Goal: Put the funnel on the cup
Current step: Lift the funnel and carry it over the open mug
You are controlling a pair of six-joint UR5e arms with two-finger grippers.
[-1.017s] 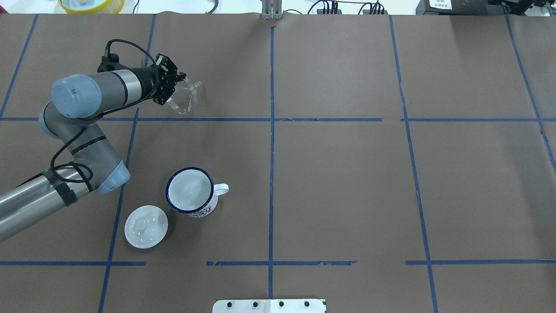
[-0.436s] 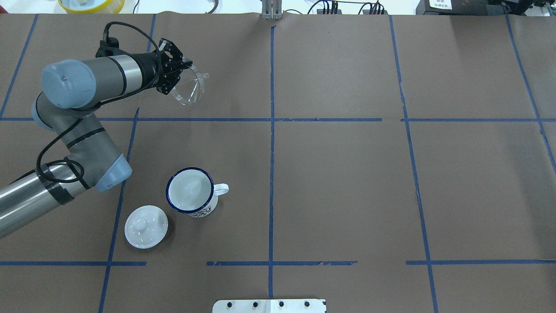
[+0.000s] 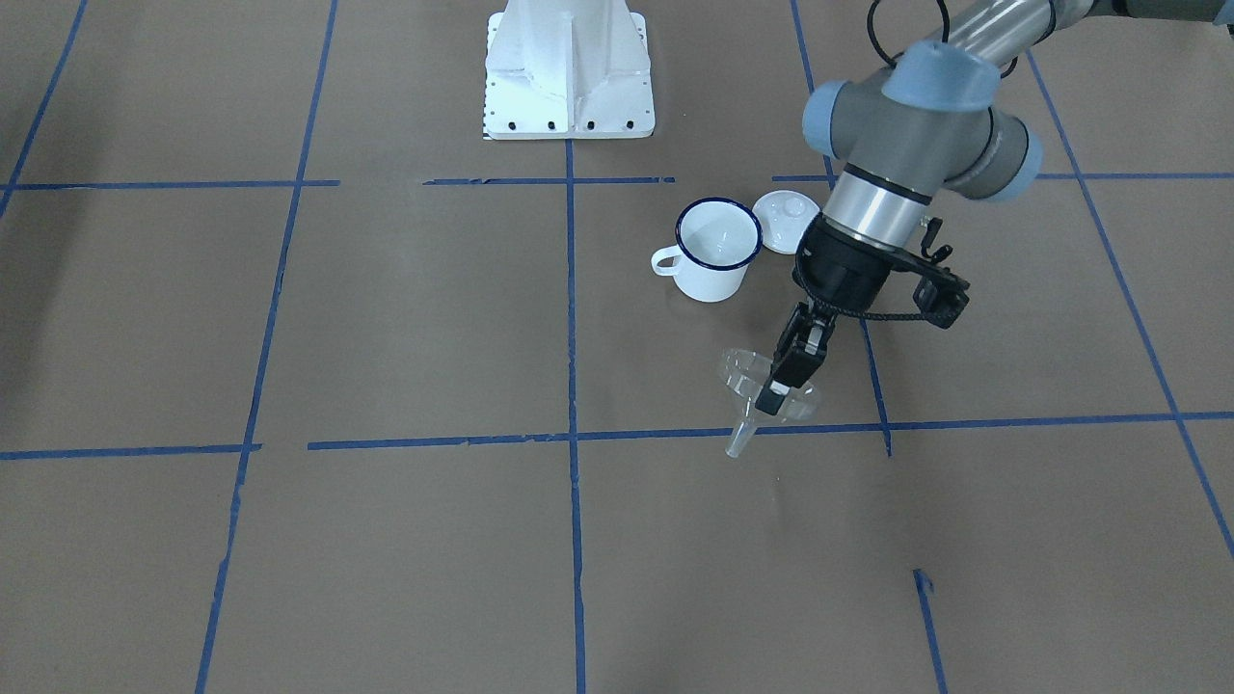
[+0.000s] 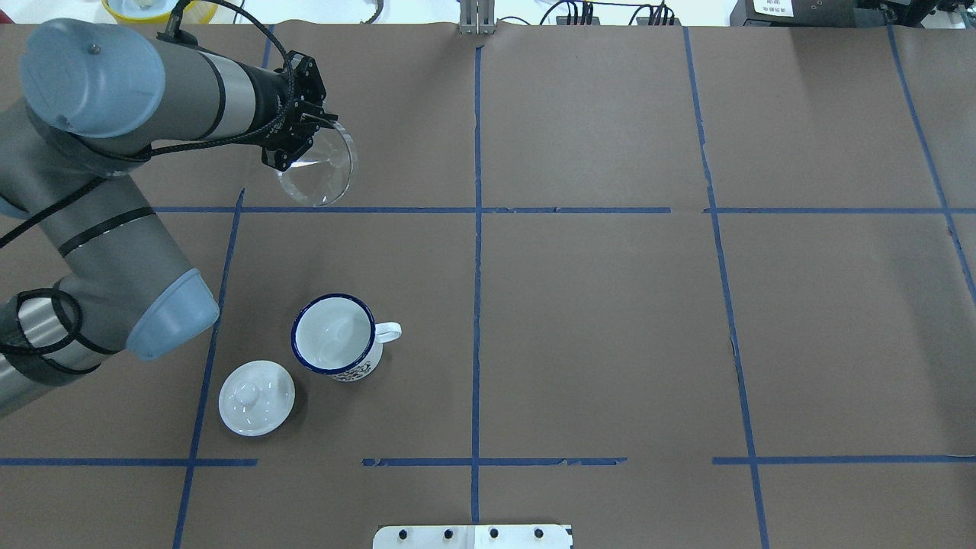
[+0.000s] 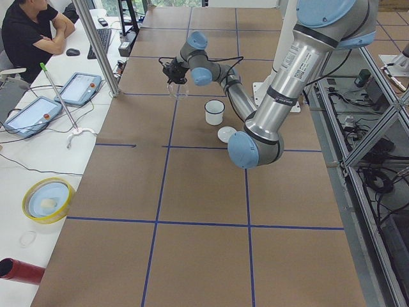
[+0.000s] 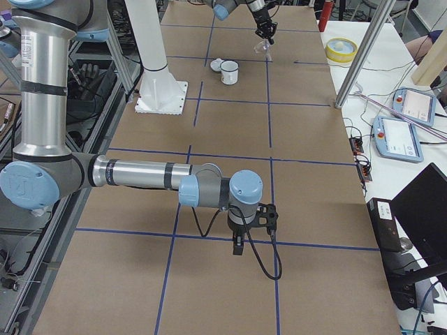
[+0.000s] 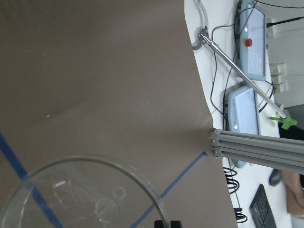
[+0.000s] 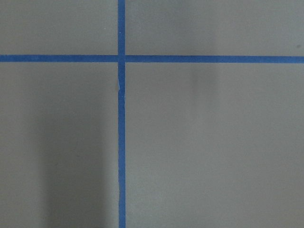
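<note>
I hold the funnel (image 4: 324, 175) above the worktop (image 4: 610, 320) by its rim, wide mouth up and spout hanging down, so it can settle straight into an open mouth. My left hand (image 4: 311, 128) is nearly closed, pinching one edge of the clear cone, and the rest juts out beyond the fingertips. The cup (image 4: 333, 334) stands upright well apart from this hand, back towards my base, with a white lid (image 4: 256, 397) just beside it. My right hand (image 6: 238, 246) hangs far off, wide open.
</note>
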